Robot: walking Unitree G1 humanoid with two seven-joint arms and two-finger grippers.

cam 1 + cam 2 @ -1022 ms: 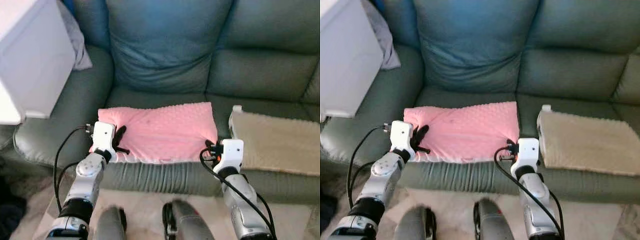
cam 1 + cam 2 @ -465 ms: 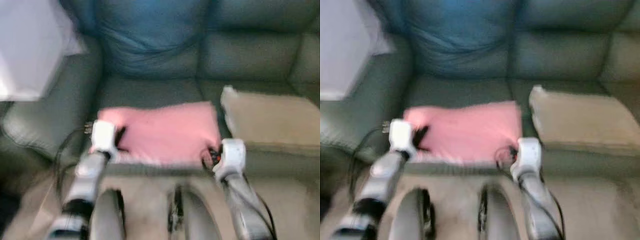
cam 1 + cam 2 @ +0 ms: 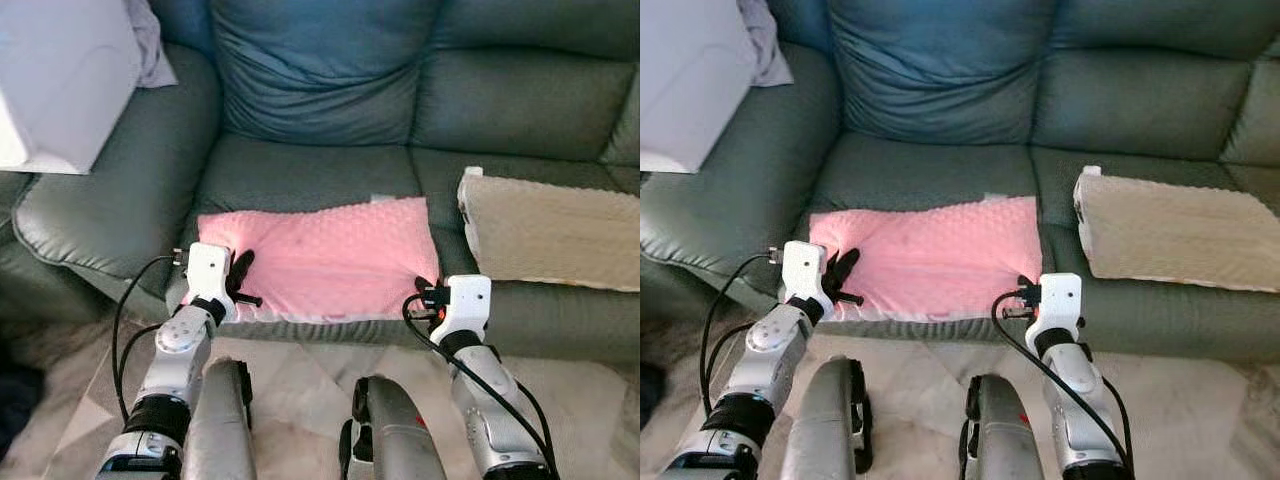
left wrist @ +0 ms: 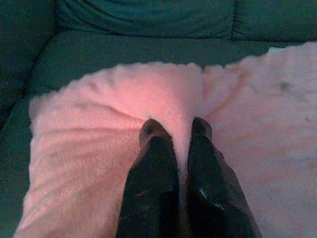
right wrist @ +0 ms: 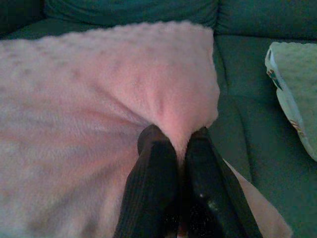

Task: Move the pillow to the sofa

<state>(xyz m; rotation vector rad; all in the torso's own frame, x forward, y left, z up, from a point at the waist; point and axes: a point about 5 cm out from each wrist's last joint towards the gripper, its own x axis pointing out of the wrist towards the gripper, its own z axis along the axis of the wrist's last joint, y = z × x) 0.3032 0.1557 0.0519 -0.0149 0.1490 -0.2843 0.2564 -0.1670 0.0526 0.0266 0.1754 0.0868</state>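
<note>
A pink dimpled pillow [image 3: 325,255] is held up above the left seat cushion of the dark green sofa [image 3: 330,90], its near edge at the seat front. My left gripper [image 3: 241,280] is shut on the pillow's near left corner; in the left wrist view a fold of pink fabric [image 4: 182,124] is pinched between the two black fingers [image 4: 153,163]. My right gripper [image 3: 421,294] is shut on the near right corner, and the right wrist view has the pillow [image 5: 99,89] bunched between its fingers [image 5: 153,183].
A beige pillow [image 3: 550,235] lies on the seat to the right. A white box [image 3: 60,70] and a grey cloth [image 3: 150,45] rest on the left armrest. Pale tiled floor [image 3: 300,370] runs in front of the sofa, with my legs [image 3: 225,425] below.
The camera has drawn back and steadied after a blurred moment, so more floor shows. Both grippers keep their hold on the pillow's near corners.
</note>
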